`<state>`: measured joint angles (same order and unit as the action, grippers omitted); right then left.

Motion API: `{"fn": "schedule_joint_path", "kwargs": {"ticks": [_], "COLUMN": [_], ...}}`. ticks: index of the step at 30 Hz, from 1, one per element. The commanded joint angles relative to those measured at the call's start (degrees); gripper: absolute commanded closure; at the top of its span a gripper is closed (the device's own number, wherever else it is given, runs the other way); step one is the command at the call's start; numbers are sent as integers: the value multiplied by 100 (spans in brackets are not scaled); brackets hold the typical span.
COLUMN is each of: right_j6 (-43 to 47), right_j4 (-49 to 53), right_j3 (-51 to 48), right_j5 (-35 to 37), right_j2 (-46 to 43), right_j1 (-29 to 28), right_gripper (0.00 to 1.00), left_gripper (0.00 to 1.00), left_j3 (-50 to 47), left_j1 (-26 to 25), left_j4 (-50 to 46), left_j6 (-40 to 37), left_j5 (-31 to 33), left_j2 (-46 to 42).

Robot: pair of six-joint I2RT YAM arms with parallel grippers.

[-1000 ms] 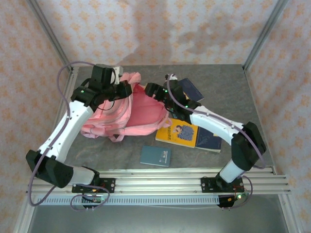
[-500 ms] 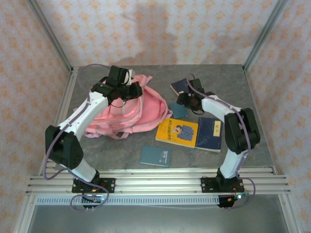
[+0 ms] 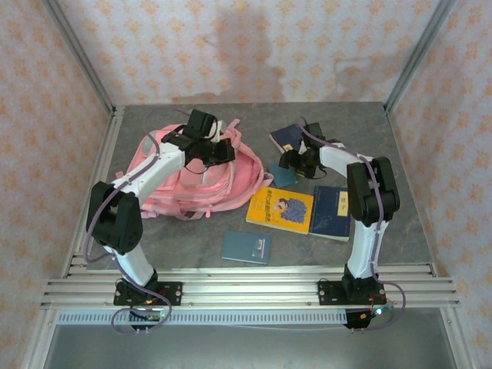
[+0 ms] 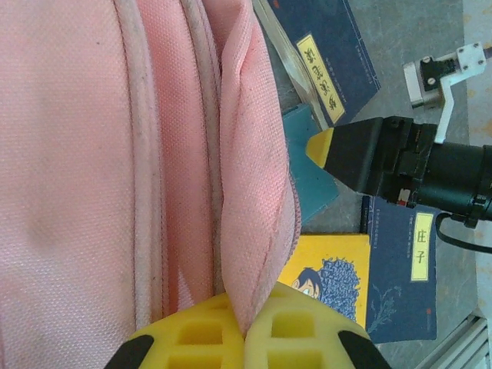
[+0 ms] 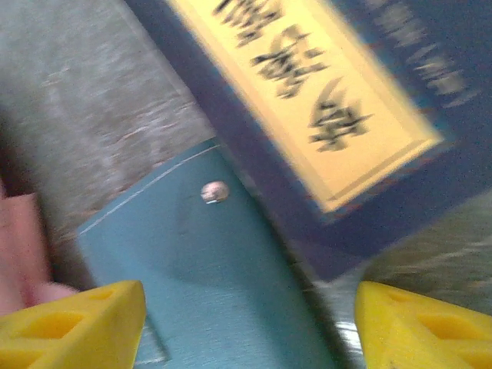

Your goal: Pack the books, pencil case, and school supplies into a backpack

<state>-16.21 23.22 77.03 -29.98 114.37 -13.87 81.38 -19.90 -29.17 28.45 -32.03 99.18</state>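
Both arms, the left arm [image 3: 154, 165] and the right arm [image 3: 361, 250], have smooth white shells on the long links and black, blocky housings at the joints. A thin lilac cable [image 3: 332, 143] runs in loops along each arm. The black base plates [image 3: 350, 290] are bolted on a silver rail [image 3: 246, 286], with small green lights [image 3: 377, 311] nearby. The left pincer [image 4: 246, 330] and the right pincer [image 5: 250, 315] carry bright yellow fingers [image 5: 73, 315] with rectangular hollows.
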Motion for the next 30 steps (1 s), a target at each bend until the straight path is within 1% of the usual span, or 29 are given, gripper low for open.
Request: {"fn": "schedule_joint_path", "kwargs": {"ticks": [1, 6, 12, 17, 19, 21, 24, 26, 30], "right_j6": [142, -39, -223, -777, -997, -1003, -1025, -982, -897], "right_j4": [121, -156, -349, -1099, -1368, -1296, -1215, -992, -656], "right_j3": [118, -27, -195, -620, -731, -696, -684, -563, -292], "right_j5": [-1028, -1543, -1766, -2280, -2372, -2211, -1692, -1277, -825], "right_j2": [326, 187, -70, -261, -260, -244, -273, -275, -198], "right_j1": [-174, -161, -95, 106, 135, 136, 132, 131, 137], "right_gripper": [31, 36, 39, 44, 47, 52, 63, 69, 68], "left_gripper": [100, 100, 100, 100, 100, 100, 100, 100, 100], "left_j3": [165, 172, 185, 194, 201, 220, 190, 64, -368], "left_j1": [13, 8, 13, 10, 12, 12, 70, 198, 505], "left_j4": [74, 43, -10, -45, -58, -112, -163, -25, 652], "left_j6": [-138, -168, -199, -227, -226, -266, -327, -202, 178], "left_j5": [-12, 5, 4, 47, 57, 132, 390, 433, 298], "left_j2": [126, 128, 166, 155, 156, 125, -34, -162, -538]}}
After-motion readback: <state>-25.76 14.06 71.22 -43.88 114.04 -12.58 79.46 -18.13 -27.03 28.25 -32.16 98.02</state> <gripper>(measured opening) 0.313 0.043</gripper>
